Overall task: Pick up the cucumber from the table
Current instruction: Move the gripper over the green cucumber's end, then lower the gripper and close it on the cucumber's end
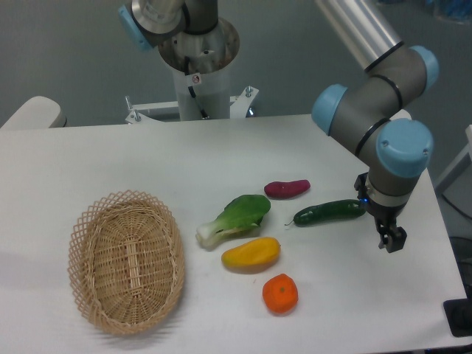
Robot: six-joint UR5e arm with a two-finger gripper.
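We see a matt, smooth white table (110,155) and a rough woven wicker basket (127,260). The cucumber (330,212) looks glossy, plastic-like; the orange (280,293) is dimpled and matt. The arm's tube (358,28) is shiny metal, its joint caps (403,147) smooth blue plastic.

One fixed camera looks down, seemingly from the front, across the whole table (147,158) toward the arm's base (200,74).

On the table (110,158) we find a basket (127,260) at the left. Right of it lies the bok choy (234,218), with a mango (251,253) in front and an orange (280,293) nearer still. The cucumber (330,212) lies farther right, a small oblong vegetable (287,188) just behind it.
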